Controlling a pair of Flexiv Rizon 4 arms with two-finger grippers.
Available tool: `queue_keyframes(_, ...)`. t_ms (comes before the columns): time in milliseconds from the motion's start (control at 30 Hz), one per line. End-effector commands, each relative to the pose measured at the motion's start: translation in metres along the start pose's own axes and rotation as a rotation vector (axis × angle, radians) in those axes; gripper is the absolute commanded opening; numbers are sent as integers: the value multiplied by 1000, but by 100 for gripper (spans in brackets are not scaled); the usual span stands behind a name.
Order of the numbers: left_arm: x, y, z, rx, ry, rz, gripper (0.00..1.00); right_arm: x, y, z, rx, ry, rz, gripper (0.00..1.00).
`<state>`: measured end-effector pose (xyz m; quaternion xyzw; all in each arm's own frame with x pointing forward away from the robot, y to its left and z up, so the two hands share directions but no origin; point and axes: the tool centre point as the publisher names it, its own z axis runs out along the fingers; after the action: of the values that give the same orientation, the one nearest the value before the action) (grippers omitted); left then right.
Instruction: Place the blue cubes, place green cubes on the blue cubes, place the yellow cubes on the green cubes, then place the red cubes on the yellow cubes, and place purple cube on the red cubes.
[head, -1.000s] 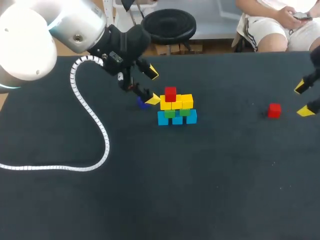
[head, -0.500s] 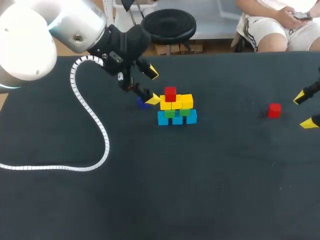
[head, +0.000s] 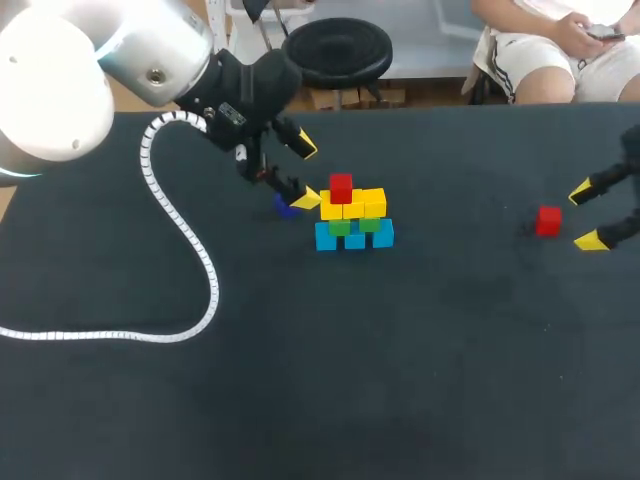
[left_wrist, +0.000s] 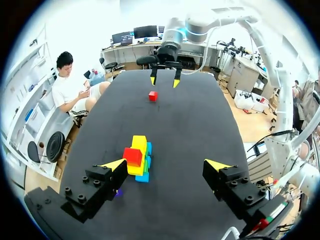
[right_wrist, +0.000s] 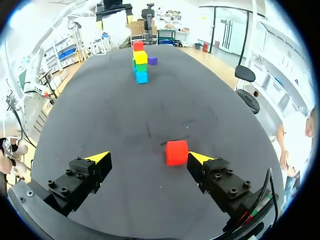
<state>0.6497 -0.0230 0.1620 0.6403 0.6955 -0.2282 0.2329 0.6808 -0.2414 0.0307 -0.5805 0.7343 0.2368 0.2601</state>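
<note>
A stack of blue, green and yellow cubes stands mid-table, with one red cube on top. My left gripper hangs open just left of the stack, holding nothing. A purple cube lies beneath it, partly hidden by one finger. In the left wrist view the stack sits ahead of the left gripper, close to one finger. A loose red cube lies at the right. My right gripper stands open just right of it. In the right wrist view this cube lies just ahead of the right gripper, close to one tip.
The left arm's white ribbed cable loops over the left part of the black table. In the right wrist view the stack and the purple cube are far ahead.
My right gripper has moved left, closer to the loose red cube, still open. The left arm and the stack have not moved.
</note>
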Motion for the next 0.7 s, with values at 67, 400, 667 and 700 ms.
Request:
queue_keyframes(67, 0, 1, -1, 2, -1, 1, 100, 3, -9, 13, -19, -15, -15, 100)
queue_keyframes(400, 0, 1, -1, 2, -1, 1, 100, 2, -16, 16, -50, -33, -55, 100)
queue_keyframes(667, 0, 1, -1, 2, -1, 1, 100, 6, -18, 16, -65, -51, -53, 100)
queue_keyframes(700, 0, 1, -1, 2, -1, 1, 100, 6, -18, 17, -65, -52, -53, 100)
